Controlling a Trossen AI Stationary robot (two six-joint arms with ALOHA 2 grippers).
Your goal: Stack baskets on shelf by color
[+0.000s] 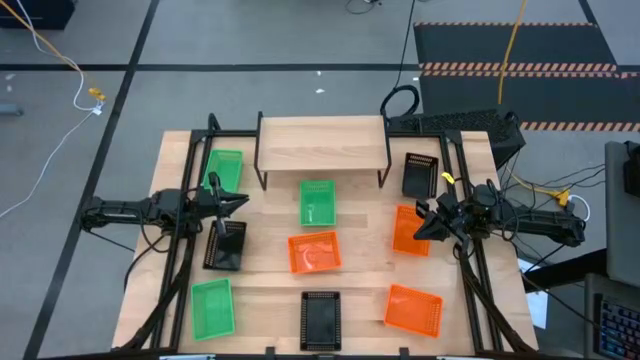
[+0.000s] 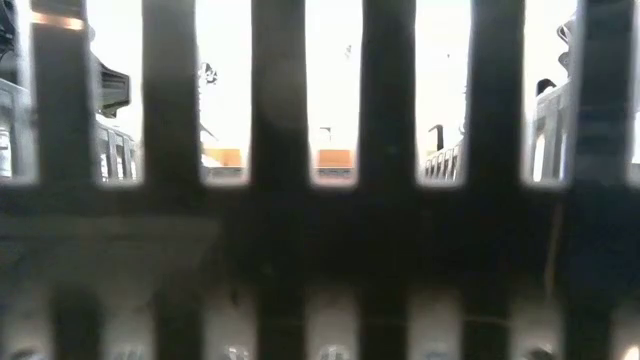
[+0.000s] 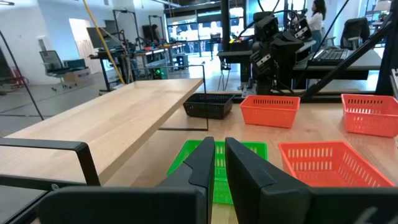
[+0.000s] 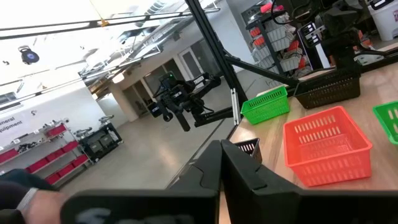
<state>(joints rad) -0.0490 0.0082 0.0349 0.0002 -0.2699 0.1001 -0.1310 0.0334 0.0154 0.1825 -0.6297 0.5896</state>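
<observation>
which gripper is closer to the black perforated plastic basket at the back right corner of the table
The right. The right gripper sits just in front of that black perforated plastic basket, with little gap. The left gripper hovers across the table, beyond the green basket.

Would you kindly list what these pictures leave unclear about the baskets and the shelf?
- Low view: a black basket pressed against the lens hides nearly the whole table.
- High view: the floor under the shelf is covered by its plank.
- Left wrist view: the green basket is partly behind the left gripper fingers.

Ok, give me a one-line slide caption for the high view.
Nine perforated plastic baskets lie scattered around the empty wooden plank shelf, both arms' tools poised at the table's sides.
</observation>
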